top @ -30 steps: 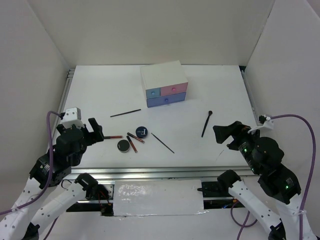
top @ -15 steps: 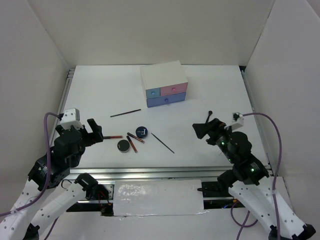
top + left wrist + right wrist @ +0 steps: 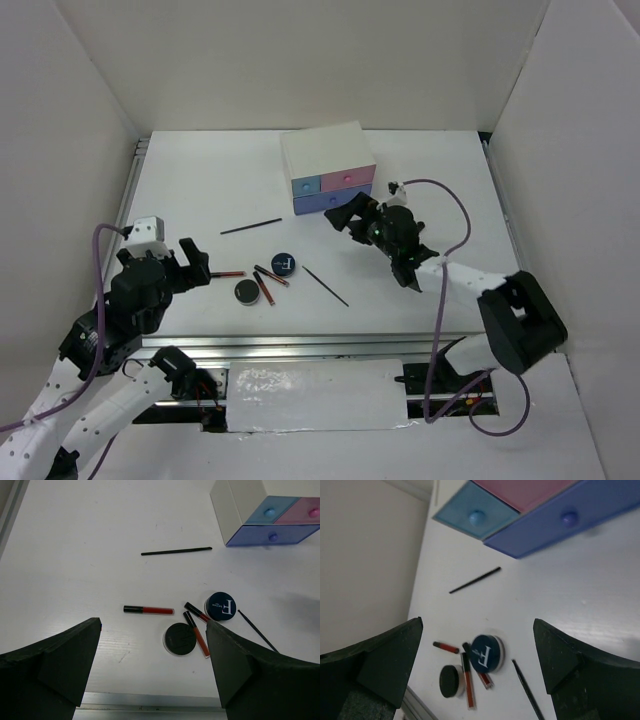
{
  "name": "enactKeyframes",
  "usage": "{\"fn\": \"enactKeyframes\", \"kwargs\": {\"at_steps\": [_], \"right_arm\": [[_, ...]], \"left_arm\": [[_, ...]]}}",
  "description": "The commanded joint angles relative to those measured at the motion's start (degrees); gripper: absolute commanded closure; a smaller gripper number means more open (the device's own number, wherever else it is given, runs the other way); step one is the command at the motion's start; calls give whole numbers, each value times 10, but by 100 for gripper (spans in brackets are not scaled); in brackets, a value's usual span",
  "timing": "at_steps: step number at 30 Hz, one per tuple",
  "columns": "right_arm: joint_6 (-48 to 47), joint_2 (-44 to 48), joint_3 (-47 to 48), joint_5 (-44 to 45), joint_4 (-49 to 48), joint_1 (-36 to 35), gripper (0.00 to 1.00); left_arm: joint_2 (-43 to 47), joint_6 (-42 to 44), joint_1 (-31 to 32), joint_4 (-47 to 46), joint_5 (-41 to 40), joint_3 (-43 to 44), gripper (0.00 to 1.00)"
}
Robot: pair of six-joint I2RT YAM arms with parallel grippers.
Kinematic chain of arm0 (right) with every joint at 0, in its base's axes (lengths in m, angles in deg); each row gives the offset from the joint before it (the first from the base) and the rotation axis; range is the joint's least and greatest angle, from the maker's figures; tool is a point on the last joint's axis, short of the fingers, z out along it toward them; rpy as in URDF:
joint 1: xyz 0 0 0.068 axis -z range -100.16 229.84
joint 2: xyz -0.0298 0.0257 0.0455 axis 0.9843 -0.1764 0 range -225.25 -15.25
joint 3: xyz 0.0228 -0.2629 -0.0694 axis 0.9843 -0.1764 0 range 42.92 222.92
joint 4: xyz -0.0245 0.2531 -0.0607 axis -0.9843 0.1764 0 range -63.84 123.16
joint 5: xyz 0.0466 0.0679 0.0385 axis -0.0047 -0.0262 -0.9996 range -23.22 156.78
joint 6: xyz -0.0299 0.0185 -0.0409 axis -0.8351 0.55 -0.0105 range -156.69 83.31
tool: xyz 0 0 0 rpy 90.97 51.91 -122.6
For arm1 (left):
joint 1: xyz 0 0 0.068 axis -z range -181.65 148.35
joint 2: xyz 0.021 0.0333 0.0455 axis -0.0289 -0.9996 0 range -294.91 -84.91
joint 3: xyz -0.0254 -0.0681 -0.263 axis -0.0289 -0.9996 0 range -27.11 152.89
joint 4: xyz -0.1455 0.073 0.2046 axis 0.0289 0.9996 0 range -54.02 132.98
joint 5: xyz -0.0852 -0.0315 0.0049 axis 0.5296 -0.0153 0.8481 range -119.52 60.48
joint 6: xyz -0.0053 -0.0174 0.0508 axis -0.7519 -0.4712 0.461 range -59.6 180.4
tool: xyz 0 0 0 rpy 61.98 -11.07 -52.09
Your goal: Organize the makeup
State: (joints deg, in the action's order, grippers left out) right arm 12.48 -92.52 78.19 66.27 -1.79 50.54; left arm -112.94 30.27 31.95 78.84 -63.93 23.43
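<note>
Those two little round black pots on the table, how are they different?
The marked compact carries a white letter on its lid; the plain compact has none. The marked compact lies nearer the drawer box; the plain compact lies farther from it. Both are round, dark and lie flat.

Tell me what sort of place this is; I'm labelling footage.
Probably a robotics test cell: plain white panel walls around a white table, with white robot arms bolted at its near edge.

white table (image 3: 200, 190), plain white walls (image 3: 300, 60), even light
</note>
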Motion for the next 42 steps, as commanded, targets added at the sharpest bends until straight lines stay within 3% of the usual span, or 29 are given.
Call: {"fn": "enactKeyframes", "kwargs": {"at_steps": [1,2,7,10,17,23,32,42], "right_arm": [[22,-64,32,-57,-198,3,0],[36,-84,38,-68,-249,4,0],[78,-214,99,-92,-316,3,1],[90,-270,110,-92,-415,4,10],[104,-324,168,-28,-363,4,16],[109,-371,219,-39,-339,11,30],[119,-399,236,-34,-331,11,35],[122,-432,276,-48,-319,14,55]], "left_arm": [[-7,10,5,-24,7,-2,0],[-7,11,5,-25,8,-2,1],[-16,13,7,-27,13,-2,1],[-20,15,7,-29,15,-2,1],[-25,17,8,-30,21,-4,1],[-27,23,8,-35,28,-4,1],[-33,24,8,-37,30,-5,1],[-39,25,8,-37,32,-4,1]]}}
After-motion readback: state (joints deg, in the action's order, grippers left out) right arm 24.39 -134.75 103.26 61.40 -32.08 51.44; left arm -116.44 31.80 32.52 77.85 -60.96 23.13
